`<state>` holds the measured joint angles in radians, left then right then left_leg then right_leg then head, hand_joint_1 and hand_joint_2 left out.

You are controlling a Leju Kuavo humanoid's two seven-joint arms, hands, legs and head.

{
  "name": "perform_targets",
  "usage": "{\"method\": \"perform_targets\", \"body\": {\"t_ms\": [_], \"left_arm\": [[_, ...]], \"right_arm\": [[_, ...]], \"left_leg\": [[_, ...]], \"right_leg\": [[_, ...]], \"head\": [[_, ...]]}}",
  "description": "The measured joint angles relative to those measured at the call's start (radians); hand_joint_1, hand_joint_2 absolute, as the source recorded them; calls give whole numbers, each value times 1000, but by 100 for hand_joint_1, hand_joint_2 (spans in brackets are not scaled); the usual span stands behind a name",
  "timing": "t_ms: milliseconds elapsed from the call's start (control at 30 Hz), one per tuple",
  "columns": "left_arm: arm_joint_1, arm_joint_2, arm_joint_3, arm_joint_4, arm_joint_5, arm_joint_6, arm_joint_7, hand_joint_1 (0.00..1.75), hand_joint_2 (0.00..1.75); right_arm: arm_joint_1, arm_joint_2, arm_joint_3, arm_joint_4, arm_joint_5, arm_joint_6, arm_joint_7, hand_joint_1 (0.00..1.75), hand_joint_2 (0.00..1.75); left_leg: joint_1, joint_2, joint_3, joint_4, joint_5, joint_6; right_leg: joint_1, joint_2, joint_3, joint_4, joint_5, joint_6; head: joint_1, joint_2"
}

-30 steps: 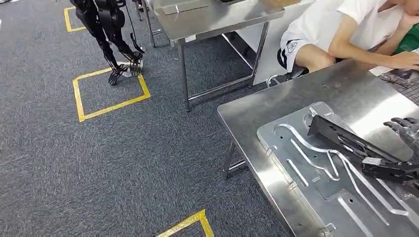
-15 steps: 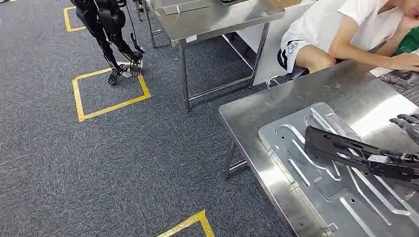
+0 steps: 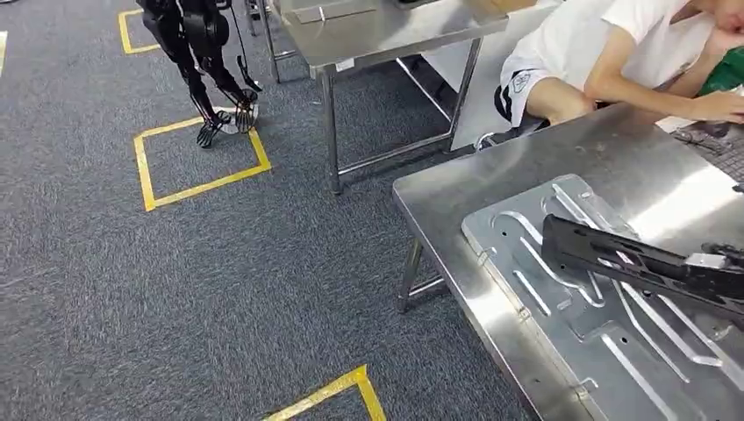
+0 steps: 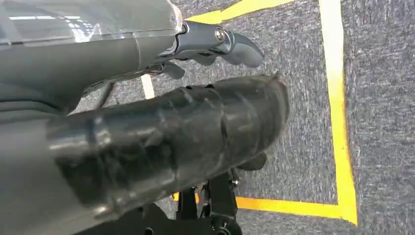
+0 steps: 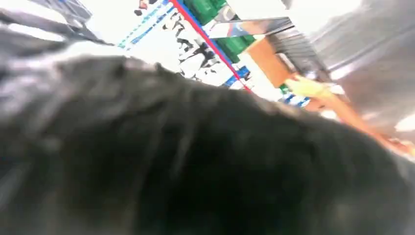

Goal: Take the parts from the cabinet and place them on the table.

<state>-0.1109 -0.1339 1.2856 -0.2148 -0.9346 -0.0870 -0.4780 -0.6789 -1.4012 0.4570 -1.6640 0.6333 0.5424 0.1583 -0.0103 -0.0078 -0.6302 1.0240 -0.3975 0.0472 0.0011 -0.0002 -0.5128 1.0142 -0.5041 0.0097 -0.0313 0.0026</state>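
Black part (image 3: 640,263) over grey metal fixture plate (image 3: 561,342), steel table (image 3: 456,189)

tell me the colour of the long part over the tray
Black part, clearest in the head view.

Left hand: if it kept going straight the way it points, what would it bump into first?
The left hand would probably meet the grey carpet first, near the yellow tape; depth is unclear.

Head view looks steeply down on carpet (image 3: 219,289) and tabletop (image 3: 456,189) at right; left wrist view sits near carpet; right wrist view is blurred.
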Motion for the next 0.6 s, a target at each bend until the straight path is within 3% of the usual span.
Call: {"method": "perform_targets", "body": {"t_ms": [33,67,133,167,200,233,267,333,367,400,433,467,533,567,600], "left_arm": [[3,0,0,0,0,0,0,0,0],[1,1,0,0,1,0,0,0,0],[1,1,0,0,0,0,2,0,0],[1,0,0,0,0,0,2,0,0],[1,0,0,0,1,0,2,0,0],[1,1,0,0,0,-2,2,0,0],[1,0,0,0,1,-3,1,0,0],[0,1,0,0,1,-11,-8,0,0],[-1,1,0,0,1,-13,-14,0,0],[-3,1,0,0,1,-13,-18,0,0],[-2,1,0,0,2,-13,-15,0,0],[-2,1,0,0,2,-13,-11,0,0],[-1,1,0,0,2,-10,-4,0,0],[0,1,0,0,2,-8,-2,0,0],[0,1,0,0,2,-8,-1,0,0]], "right_arm": [[2,-2,-2,0,-2,1,-2,0,0],[4,-2,-4,-1,-5,1,-2,0,0],[7,-6,-12,-2,-7,2,-3,0,0],[11,-8,-16,-2,-10,1,-3,0,0],[13,-8,-19,-2,-14,1,-3,0,0],[20,-9,-22,-2,-16,0,-3,0,0],[27,-9,-24,-2,-18,-1,-3,0,0],[52,-13,-39,-2,-19,-6,-2,0,0],[62,-18,-51,-2,-19,-9,0,0,0],[73,-23,-64,-4,-19,-12,2,0,0],[88,-26,-79,-5,-19,-16,6,0,0],[99,-27,-94,-7,-20,-21,6,0,0],[118,-27,-113,-9,-18,-24,6,0,0],[132,-27,-120,-9,-15,-24,6,0,0],[139,-27,-127,-9,-15,-24,6,0,0]], "left_leg": [[-3,-3,-6,1,2,-7],[0,-1,-17,21,-28,-10],[4,1,-54,134,-142,-19],[6,1,-73,207,-187,-23],[9,2,-86,268,-215,-27],[12,2,-85,304,-213,-31],[13,2,-69,298,-191,-32],[17,2,28,171,-115,-33],[18,2,89,87,-105,-32],[17,1,138,11,-144,-30],[11,-2,142,-3,-143,-21],[10,-1,134,-13,-144,-18],[5,0,130,-16,-132,1],[9,2,129,-24,-119,11],[9,4,126,-24,-111,17]], "right_leg": [[-4,-3,-4,-12,14,-10],[-10,-8,-12,-16,26,-18],[-9,-8,-36,-15,42,-29],[-8,-8,-47,-14,51,-30],[-7,-9,-59,-13,60,-30],[-7,-9,-74,-11,70,-28],[-7,-9,-85,-9,78,-27],[-10,-8,-114,0,88,-19],[-11,-8,-125,7,93,-14],[-10,-10,-135,14,95,-9],[-11,-11,-136,19,100,-3],[-10,-12,-135,21,104,4],[-14,-12,-134,12,119,21],[-20,-10,-140,24,109,25],[-21,-8,-155,53,73,27]], "head": [[0,0],[-1,0],[-1,0],[-1,0],[-1,0],[-1,0],[-1,0],[-2,0],[-2,0],[-2,0],[0,0],[0,0],[-1,0],[0,0],[0,0]]}}
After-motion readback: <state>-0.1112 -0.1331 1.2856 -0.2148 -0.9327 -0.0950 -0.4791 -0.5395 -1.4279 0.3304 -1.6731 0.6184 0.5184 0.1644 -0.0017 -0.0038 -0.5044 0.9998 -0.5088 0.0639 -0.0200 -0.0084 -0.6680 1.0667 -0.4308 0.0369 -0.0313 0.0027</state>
